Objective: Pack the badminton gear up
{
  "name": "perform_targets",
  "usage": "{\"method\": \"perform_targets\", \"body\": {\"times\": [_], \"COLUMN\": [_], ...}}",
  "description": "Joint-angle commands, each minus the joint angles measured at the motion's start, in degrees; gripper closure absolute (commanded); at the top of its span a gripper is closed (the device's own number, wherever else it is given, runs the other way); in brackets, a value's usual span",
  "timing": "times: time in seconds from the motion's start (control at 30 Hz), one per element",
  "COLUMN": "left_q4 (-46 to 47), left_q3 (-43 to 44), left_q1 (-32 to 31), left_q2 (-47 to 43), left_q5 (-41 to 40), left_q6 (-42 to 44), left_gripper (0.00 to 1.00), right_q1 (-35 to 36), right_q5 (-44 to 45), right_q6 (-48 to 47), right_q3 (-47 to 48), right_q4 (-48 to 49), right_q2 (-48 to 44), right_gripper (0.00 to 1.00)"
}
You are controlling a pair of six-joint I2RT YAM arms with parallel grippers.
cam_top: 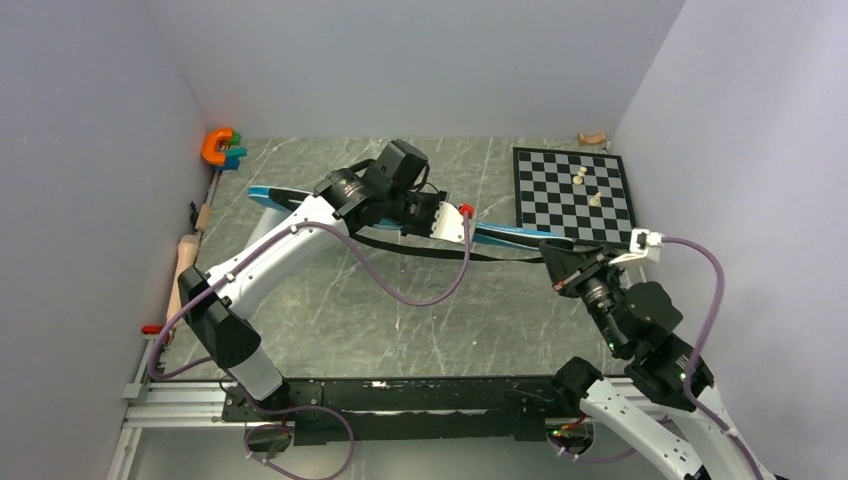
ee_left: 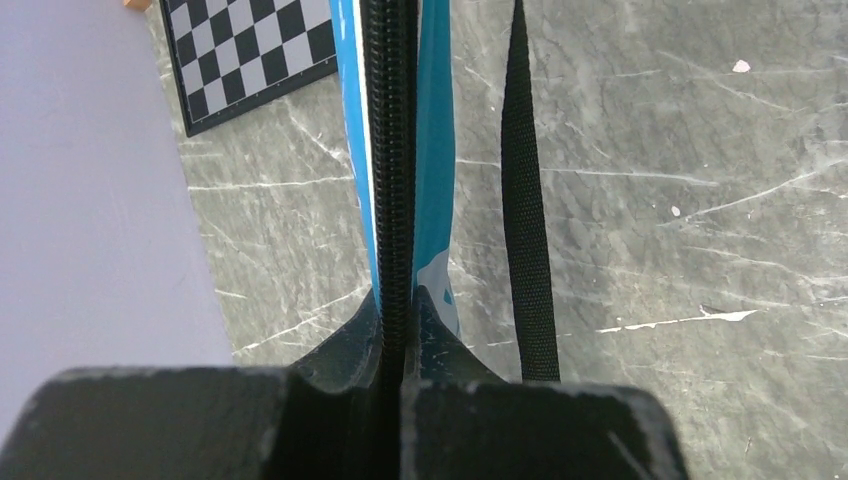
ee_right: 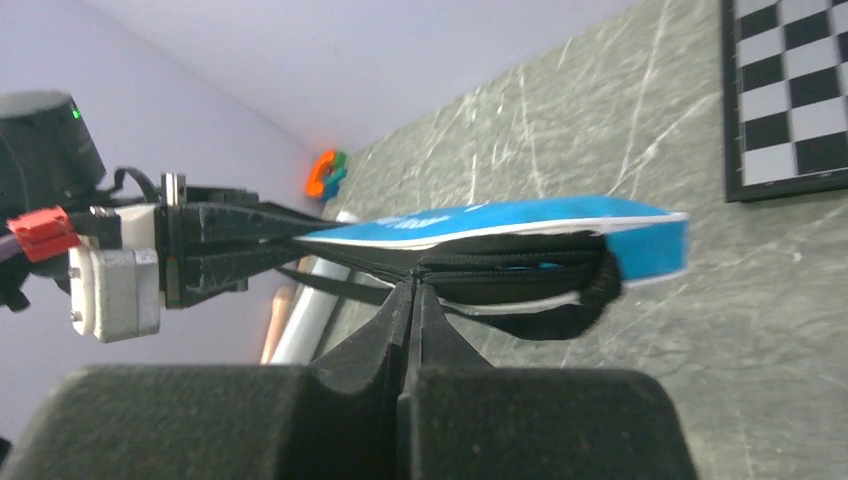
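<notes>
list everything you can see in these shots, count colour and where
racket bag: one, blue, up in the air over mid-table, held near its middle and at its right end
strap: one, black, hanging from the bag
chessboard: one, black and white, far right
chess pieces: at least two, pale, on the board
c-shaped toy: one, orange with green and blue bits, far left corner
small object: one, tan, far right corner; cannot tell what
pale rods: two, tan, along the left edge; cannot tell what
table: one, grey marbled
left gripper: shut on the bag's zipped edge
right gripper: shut on the bag's zipper near its right end
</notes>
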Motion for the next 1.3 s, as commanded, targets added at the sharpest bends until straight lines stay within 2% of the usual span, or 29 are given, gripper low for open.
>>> {"method": "perform_targets", "body": {"times": [0.0,0.2,0.33,0.53,0.67,0.73,0.83,0.93,1.07,1.27], "left_q4": [-0.1,-0.2,0.1,0.4,0.4,0.5,1.1,0.9,0.7,-0.4], "left_q3": [0.5,1.2,1.0,0.9,0.9,0.5,-0.5,-0.3,-0.6,0.1], "left_q1": [2.7,2.5,2.0,1.3,0.6,0.0,-0.5,-0.7,-0.7,-0.7], "left_q2": [-1.2,-0.1,0.1,0.5,0.9,0.8,0.3,0.0,-0.7,-1.4], "left_q5": [-8.9,-8.9,-9.6,-10.0,-10.2,-10.8,-11.1,-11.2,-11.2,-10.8], "left_q6": [2.4,2.4,2.9,3.6,3.9,4.2,4.6,4.4,4.6,4.9], "left_gripper": [1.00,1.00,1.00,1.00,1.00,1.00,1.00,1.00,1.00,1.00], "right_q1": [-0.7,-0.2,0.4,1.1,1.1,1.1,1.1,1.2,1.1,1.1], "right_q5": [12.9,14.9,15.9,16.5,15.0,12.8,6.2,2.0,0.3,0.7], "right_q6": [-2.4,-0.3,0.5,0.8,0.1,-0.1,0.0,1.2,2.9,4.6], "right_q3": [6.0,8.5,9.7,12.7,12.5,11.7,10.8,9.3,5.8,4.1], "right_q4": [-9.9,-16.1,-18.1,-20.0,-18.1,-16.3,-13.3,-10.7,-6.9,-6.0], "right_q2": [-4.4,-5.8,-6.5,-5.4,-3.4,-0.5,5.4,8.3,6.7,6.6], "right_gripper": [1.00,0.94,0.85,0.75,0.69,0.61,0.40,0.32,0.33,0.43]}}
